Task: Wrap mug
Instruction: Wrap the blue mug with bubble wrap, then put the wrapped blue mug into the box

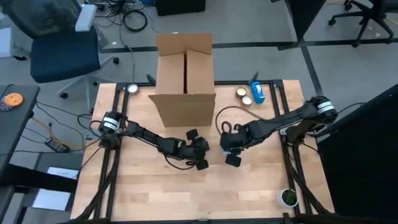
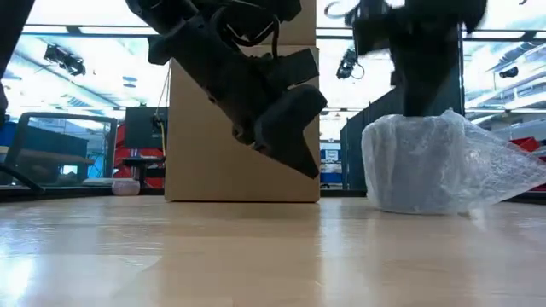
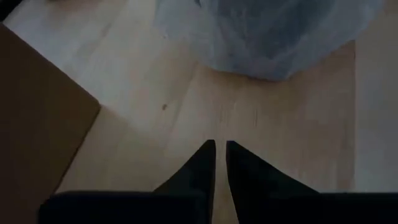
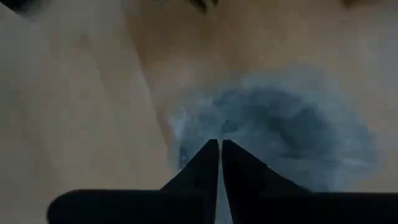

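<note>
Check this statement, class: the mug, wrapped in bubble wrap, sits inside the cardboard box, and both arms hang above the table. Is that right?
One detail is wrong. The wrapped mug is not inside the cardboard box; it stands on the table beside the box, as the low view shows. The rest holds: it is wrapped in bubble wrap, and both arms hang above the table.

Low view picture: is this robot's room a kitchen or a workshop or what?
Probably a robotics lab or office workspace, not a kitchen: an office chair and loose cables lie on the floor, monitors show behind the wooden table.
</note>
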`<state>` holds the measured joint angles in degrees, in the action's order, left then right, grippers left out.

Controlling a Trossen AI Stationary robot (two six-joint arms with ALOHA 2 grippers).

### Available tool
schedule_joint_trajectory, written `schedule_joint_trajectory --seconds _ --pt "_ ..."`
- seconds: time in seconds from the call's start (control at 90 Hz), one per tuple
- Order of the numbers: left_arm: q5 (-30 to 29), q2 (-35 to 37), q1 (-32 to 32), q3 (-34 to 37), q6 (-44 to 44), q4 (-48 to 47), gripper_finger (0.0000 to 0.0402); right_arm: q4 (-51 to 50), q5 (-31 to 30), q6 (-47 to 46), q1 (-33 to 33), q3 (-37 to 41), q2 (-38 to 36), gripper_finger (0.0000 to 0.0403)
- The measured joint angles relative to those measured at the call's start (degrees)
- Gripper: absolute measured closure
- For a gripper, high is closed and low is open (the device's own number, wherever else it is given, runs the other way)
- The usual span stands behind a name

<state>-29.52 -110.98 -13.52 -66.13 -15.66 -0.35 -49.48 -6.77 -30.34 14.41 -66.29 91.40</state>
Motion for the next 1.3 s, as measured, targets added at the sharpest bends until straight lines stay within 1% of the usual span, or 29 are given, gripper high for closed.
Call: schedule_joint_trajectory --seconds 0.189,0.333,0.467,0.678,0.744,0.878,0.944,1.044,1.144,1.211,1.3 --pt "0.0 0.0 0.0 0.0 0.0 -0.1 0.0376 1.4 3.2 4.1 -0.2 0.2 6.4 0.0403" --pt "0.0 0.0 0.0 0.0 0.0 0.0 0.0376 0.5 3.5 5.1 -0.5 0.4 6.2 0.0403" --pt "0.0 0.0 0.0 0.0 0.0 0.0 0.0376 -1.8 3.5 5.1 -0.7 0.6 2.7 0.0403" --pt "0.0 0.0 0.0 0.0 0.0 0.2 0.0376 -3.2 3.5 5.0 -0.5 0.0 -5.9 0.0403" --pt "0.0 0.0 0.0 0.0 0.0 0.2 0.0376 -3.0 2.5 4.2 0.1 0.0 -8.8 0.0403" --pt "0.0 0.0 0.0 0.0 0.0 0.3 0.0376 -1.9 1.2 -0.2 1.6 0.0 -14.1 0.0403" --pt "0.0 0.0 0.0 0.0 0.0 0.3 0.0376 -0.3 2.7 -3.0 3.0 -0.1 -16.1 0.0402" --pt "0.0 0.0 0.0 0.0 -0.1 0.6 0.0376 4.4 6.5 -4.0 6.2 0.5 -18.2 0.0398" --pt "0.0 0.0 0.0 0.0 -0.1 0.7 0.0376 8.0 9.9 -4.0 8.8 0.8 -18.7 0.0391" --pt "0.0 0.0 0.0 0.0 -0.7 0.7 0.0376 8.3 9.4 -4.1 10.2 0.8 -18.6 0.0384" --pt "0.0 0.0 0.0 0.0 -1.5 0.8 0.0376 7.7 6.7 -4.1 11.9 0.8 -18.4 0.0369"
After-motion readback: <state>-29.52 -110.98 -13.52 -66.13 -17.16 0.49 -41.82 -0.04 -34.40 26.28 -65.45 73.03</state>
